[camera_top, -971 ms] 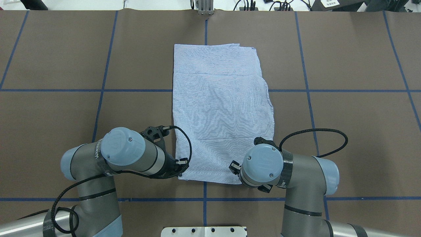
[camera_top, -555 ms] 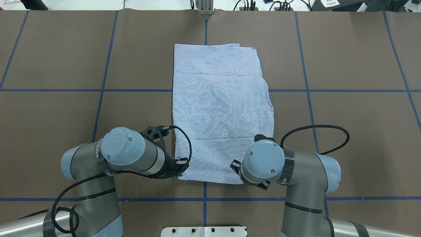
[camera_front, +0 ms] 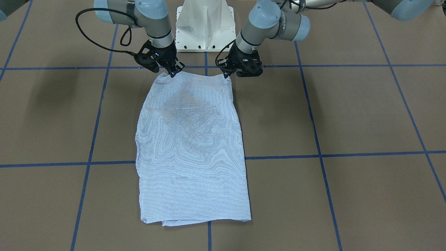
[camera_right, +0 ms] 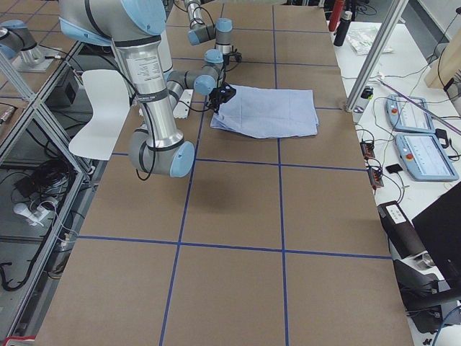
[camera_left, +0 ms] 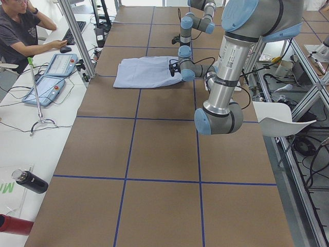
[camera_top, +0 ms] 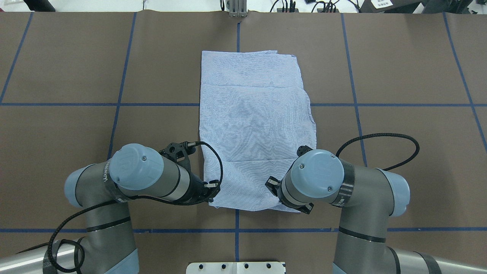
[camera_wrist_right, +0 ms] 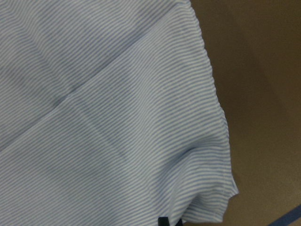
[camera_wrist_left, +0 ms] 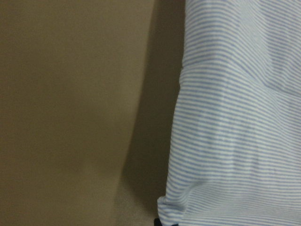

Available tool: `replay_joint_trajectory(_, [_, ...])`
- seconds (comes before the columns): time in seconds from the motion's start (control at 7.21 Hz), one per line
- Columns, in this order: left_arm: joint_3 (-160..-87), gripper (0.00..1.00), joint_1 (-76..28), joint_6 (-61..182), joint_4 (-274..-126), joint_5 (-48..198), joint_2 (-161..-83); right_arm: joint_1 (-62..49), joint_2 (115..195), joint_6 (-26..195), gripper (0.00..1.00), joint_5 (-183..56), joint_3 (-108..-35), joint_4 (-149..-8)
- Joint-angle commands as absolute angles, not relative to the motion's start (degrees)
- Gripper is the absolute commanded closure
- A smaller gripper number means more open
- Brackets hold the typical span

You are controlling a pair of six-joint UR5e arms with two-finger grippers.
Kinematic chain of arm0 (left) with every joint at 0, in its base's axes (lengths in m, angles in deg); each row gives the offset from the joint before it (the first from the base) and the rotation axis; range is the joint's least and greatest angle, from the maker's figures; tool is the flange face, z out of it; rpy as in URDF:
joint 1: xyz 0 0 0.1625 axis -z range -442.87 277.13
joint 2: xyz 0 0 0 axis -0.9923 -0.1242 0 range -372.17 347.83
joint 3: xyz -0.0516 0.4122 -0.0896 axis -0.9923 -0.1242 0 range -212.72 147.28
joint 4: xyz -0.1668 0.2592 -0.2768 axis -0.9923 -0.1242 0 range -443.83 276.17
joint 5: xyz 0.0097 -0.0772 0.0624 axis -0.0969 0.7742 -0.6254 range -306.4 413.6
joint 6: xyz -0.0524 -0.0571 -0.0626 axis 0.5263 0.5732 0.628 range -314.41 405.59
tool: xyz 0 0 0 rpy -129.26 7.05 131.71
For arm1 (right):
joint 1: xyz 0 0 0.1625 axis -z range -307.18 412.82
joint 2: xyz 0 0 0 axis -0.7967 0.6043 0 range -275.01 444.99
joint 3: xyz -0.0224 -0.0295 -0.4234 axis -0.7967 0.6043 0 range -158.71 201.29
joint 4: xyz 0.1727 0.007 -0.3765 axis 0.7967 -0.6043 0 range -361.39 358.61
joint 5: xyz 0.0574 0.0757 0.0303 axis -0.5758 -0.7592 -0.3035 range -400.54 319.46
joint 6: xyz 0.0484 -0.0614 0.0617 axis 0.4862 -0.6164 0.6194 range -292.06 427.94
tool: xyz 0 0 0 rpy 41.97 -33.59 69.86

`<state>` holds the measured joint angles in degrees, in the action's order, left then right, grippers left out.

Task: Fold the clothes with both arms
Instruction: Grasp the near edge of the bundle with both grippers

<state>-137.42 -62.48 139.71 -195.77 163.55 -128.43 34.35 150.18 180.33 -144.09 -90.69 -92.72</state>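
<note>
The clothes are one light blue striped shirt (camera_top: 255, 125) folded into a long rectangle and lying flat on the brown table (camera_front: 348, 115). My left gripper (camera_top: 211, 190) is shut on the shirt's near left corner; in the front-facing view it (camera_front: 228, 74) pulls that corner into a small peak. My right gripper (camera_front: 171, 72) is shut on the other near corner and is mostly hidden under its wrist (camera_top: 315, 179) from overhead. Both wrist views show striped cloth (camera_wrist_left: 235, 141) (camera_wrist_right: 117, 117) running down to the fingertips. Collar, buttons and sleeves are hidden.
Blue tape lines (camera_top: 236, 220) grid the table. The white pedestal base (camera_front: 204, 24) stands behind the shirt's near edge. A metal post (camera_top: 237, 9) sits at the far edge. A person at a side desk with pendants (camera_left: 49, 82) shows in the left view.
The right arm's wrist has shifted right and a little away from the base. The left arm's elbow has drifted left. The shirt's near edge has drawn up slightly at both corners.
</note>
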Motion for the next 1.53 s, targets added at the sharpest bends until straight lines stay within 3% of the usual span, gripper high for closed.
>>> replay_joint_trajectory(0.0, [-143.08,1.00,-62.47,139.81,-191.62,163.72,-128.18,33.75,150.65,180.18,1.00,-144.34,-93.75,-92.88])
replay_joint_trajectory(0.28, [-148.71,1.00,-65.18,143.03,-186.76,163.90,-128.45,34.71,152.13,180.18,1.00,-144.60,-96.73,-92.97])
replay_joint_trajectory(0.55, [-149.43,1.00,-67.83,145.43,-186.49,163.99,-128.19,36.90,154.42,180.26,1.00,-148.28,-102.17,-93.06])
replay_joint_trajectory(1.39, [-164.89,1.00,-69.24,145.52,-171.81,166.80,-124.58,39.55,159.53,180.44,1.00,-151.80,-115.63,-95.24])
